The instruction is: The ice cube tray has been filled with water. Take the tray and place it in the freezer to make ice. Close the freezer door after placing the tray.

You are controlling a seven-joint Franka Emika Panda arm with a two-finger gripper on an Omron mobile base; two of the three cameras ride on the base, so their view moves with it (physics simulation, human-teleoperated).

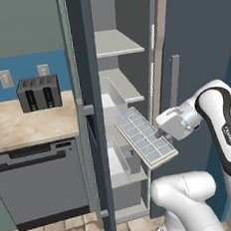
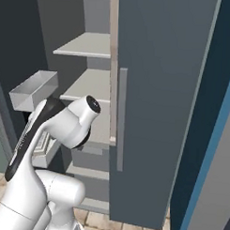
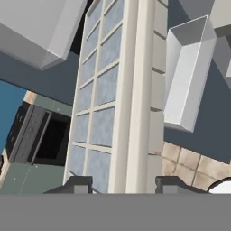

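Your gripper (image 3: 122, 184) is clamped on the long rim of the ice cube tray (image 3: 108, 103): in the hand view one dark fingertip (image 3: 77, 184) sits at the bottom left of the tray's edge and the other at the bottom right, with the pale rim running up between them toward the top of the frame. In the left base view you see the gripper (image 1: 160, 131) right of centre, touching the tray's right edge, with the white arm bending in from the right side of the frame.

The ice cube tray (image 1: 145, 137) is held in the air, tilted, at the open front of the freezer (image 1: 120, 87); its upper end reaches toward the shelves and its lower end hangs out toward you. The water (image 3: 103, 126) shows as a pale bluish sheen in the square cells.

Just beside the tray you have two clear bins: one (image 1: 113, 100) at its upper left in the left base view, fixed to the inside of the open freezer door, and another (image 1: 126, 161) below it. In the hand view the same kind of bin (image 3: 187, 72) lies to the right of the tray.

The freezer door (image 1: 89, 110) stands open, seen edge-on as a dark vertical slab left of centre. Further left, the black toaster (image 1: 39, 93) rests on the wooden counter (image 1: 28, 127), above the grey dishwasher (image 1: 41, 182). The other fridge door (image 2: 159, 104) is closed at the centre of the right base view.
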